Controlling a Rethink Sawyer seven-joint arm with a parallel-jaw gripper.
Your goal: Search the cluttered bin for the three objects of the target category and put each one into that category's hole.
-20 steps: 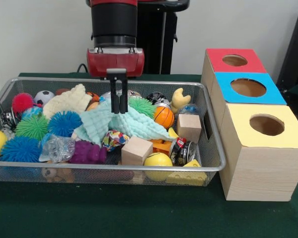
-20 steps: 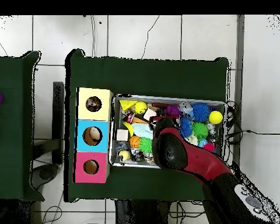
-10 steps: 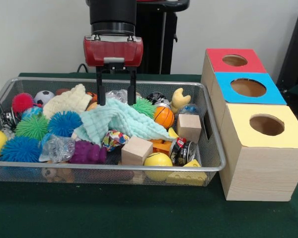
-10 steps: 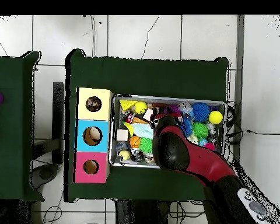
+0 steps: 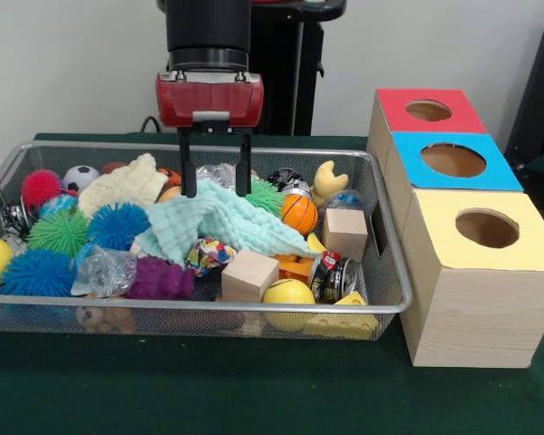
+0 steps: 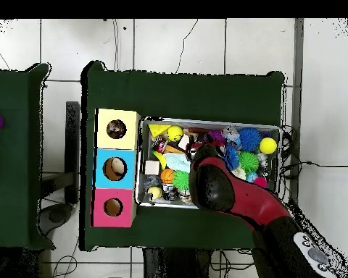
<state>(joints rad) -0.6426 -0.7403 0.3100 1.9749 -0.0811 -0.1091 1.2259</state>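
Note:
The wire mesh bin [image 5: 190,306] stands on the green table, full of toys; it also shows in the overhead view [image 6: 209,121]. One knotted rope ball [image 5: 208,254] of mixed colours lies near the bin's middle, partly under the edge of a mint green cloth [image 5: 219,222]. No other rope ball shows. My gripper [image 5: 216,192] is open and empty, its fingertips just above the cloth's far edge. In the overhead view my arm [image 6: 220,188] hides the gripper and the bin's middle.
Three wooden boxes with holes stand right of the bin: red [image 5: 426,111], blue [image 5: 453,160], yellow [image 5: 487,228]. Spiky balls [image 5: 59,231], wooden cubes [image 5: 249,275], a small basketball [image 5: 299,214], a yellow ball [image 5: 288,294] and a can [image 5: 334,276] crowd the bin.
One second ago the gripper was shut on the mint cloth. It has opened, the cloth has settled flat, and the gripper now sits slightly higher.

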